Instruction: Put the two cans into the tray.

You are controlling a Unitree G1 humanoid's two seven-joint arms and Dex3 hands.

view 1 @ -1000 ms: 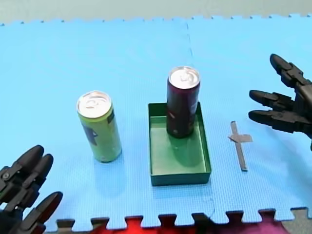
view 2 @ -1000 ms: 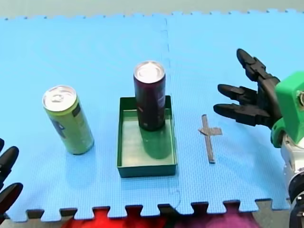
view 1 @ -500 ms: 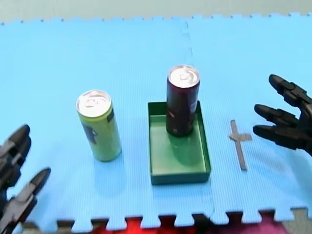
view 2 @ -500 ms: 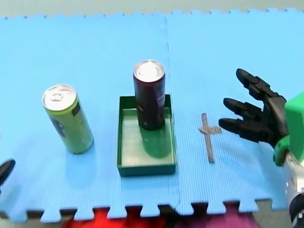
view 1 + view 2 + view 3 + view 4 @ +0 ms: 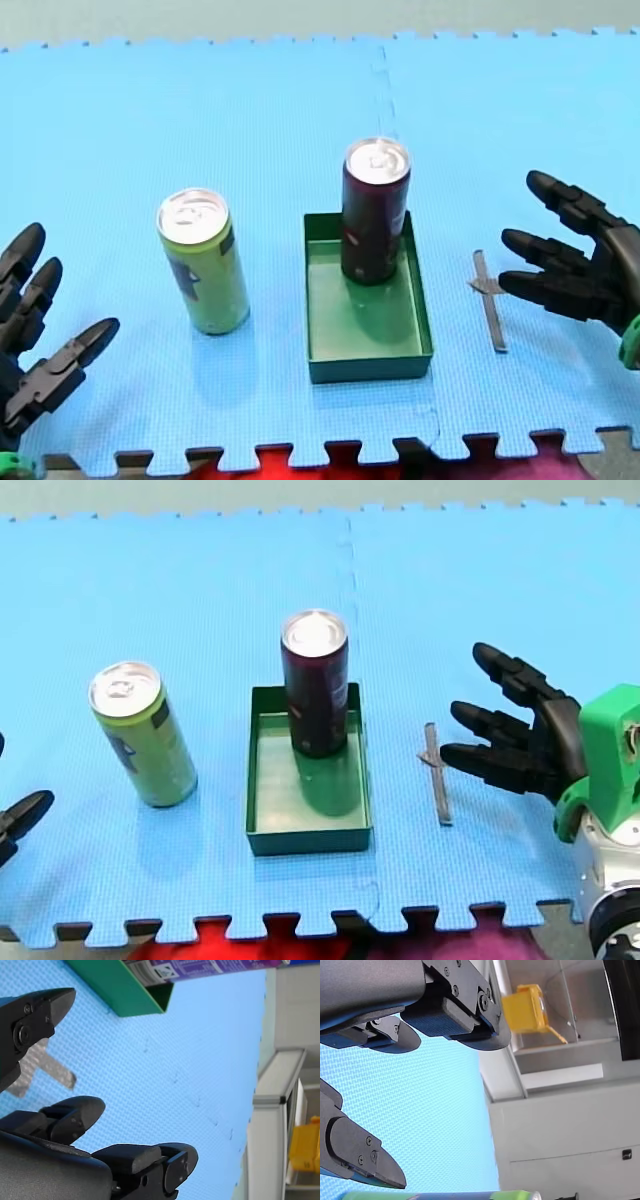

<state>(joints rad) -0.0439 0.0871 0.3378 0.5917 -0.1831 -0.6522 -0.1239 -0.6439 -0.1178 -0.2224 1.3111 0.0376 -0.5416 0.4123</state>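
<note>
blue mat holds tape cross between tray and right hand.

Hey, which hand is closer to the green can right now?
Left. The left hand is front-left of the green can; the right hand is past the tray, by the tape.

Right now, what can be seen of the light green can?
The light green can is a tall, slim drink can, metal by its look, with a yellow-green body, a dark label panel on its side and a silver top with a pull tab. It stands upright on the blue foam mat, outside the green tray and apart from it, on the tray's left. Only the mat touches it; the left hand is nearer the mat's front edge, clear of it.
</note>
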